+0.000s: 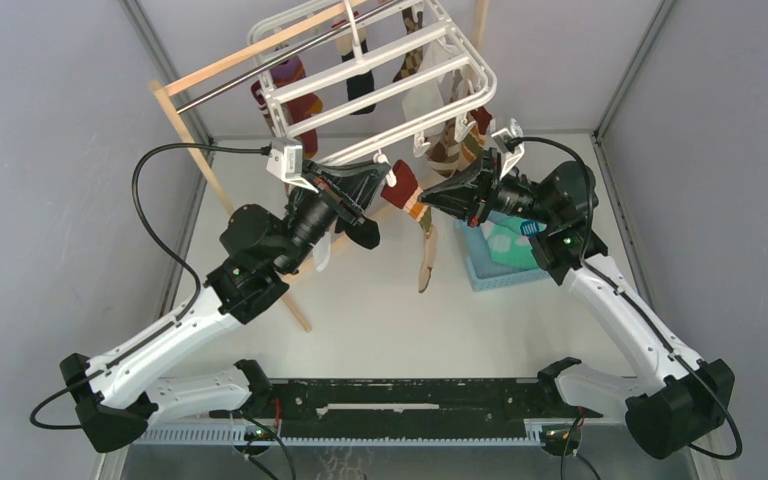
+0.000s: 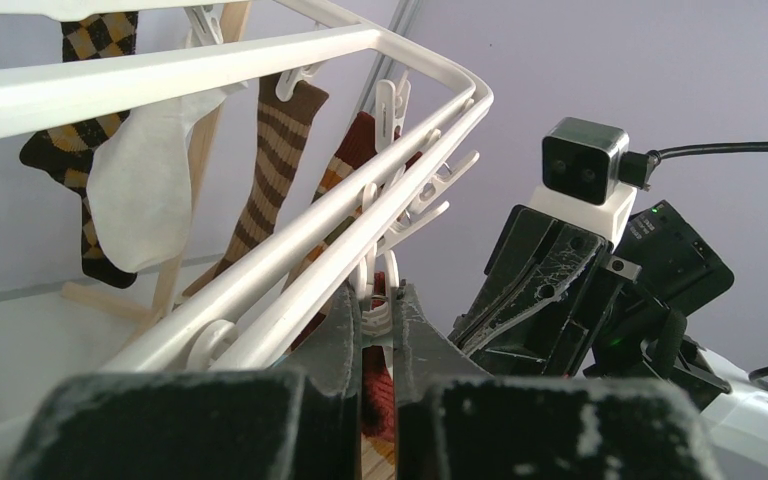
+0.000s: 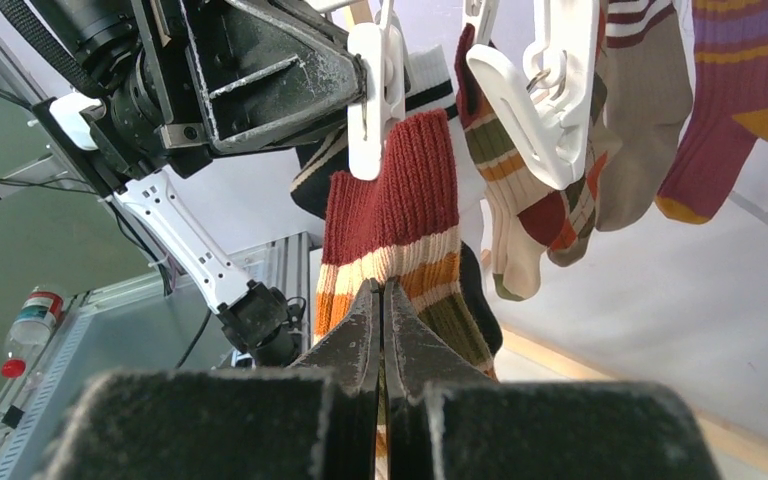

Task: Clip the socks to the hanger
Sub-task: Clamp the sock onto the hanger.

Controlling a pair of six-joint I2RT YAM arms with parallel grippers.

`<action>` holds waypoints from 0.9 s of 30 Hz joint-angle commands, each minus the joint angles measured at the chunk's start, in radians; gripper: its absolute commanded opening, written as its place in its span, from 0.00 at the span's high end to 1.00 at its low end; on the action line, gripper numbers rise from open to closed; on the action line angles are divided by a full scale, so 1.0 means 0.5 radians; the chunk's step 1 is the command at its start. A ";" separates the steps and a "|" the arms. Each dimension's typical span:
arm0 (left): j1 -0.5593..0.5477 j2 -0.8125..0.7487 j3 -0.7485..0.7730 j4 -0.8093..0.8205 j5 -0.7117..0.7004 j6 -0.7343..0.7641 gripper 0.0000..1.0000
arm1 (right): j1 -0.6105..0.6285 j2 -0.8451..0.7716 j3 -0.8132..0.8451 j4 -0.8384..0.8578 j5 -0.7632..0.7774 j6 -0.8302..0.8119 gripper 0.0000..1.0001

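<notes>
Basket [image 1: 498,283] with mint-green sock [image 1: 508,241]; left pincer [image 2: 378,303] tight on clip [image 2: 384,272], right pincer [image 3: 382,292] closed.

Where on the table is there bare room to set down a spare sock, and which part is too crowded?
The table is bare between the wooden stand leg, the blue basket and the black rail in front. It is crowded under the hanger, where the left hand and the right hand meet at the hanging striped sock.
</notes>
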State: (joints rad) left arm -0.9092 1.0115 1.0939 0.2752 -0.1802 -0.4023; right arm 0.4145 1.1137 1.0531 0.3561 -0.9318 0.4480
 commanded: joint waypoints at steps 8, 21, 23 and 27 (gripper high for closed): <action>-0.002 -0.017 -0.033 0.015 0.042 -0.001 1.00 | 0.012 0.074 0.150 0.189 -0.036 0.061 1.00; -0.002 -0.010 -0.037 0.016 0.038 0.001 1.00 | 0.036 0.164 0.262 0.198 -0.030 0.056 1.00; -0.001 -0.012 -0.037 0.015 0.039 -0.001 1.00 | 0.049 0.184 0.282 0.196 -0.029 0.053 1.00; 0.002 -0.018 -0.039 0.015 0.036 0.001 1.00 | 0.069 0.219 0.308 0.183 -0.029 0.044 1.00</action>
State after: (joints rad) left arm -0.9092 1.0115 1.0939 0.2752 -0.1810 -0.4011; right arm 0.4358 1.2148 1.1587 0.4019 -0.9489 0.4606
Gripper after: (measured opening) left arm 0.075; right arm 0.006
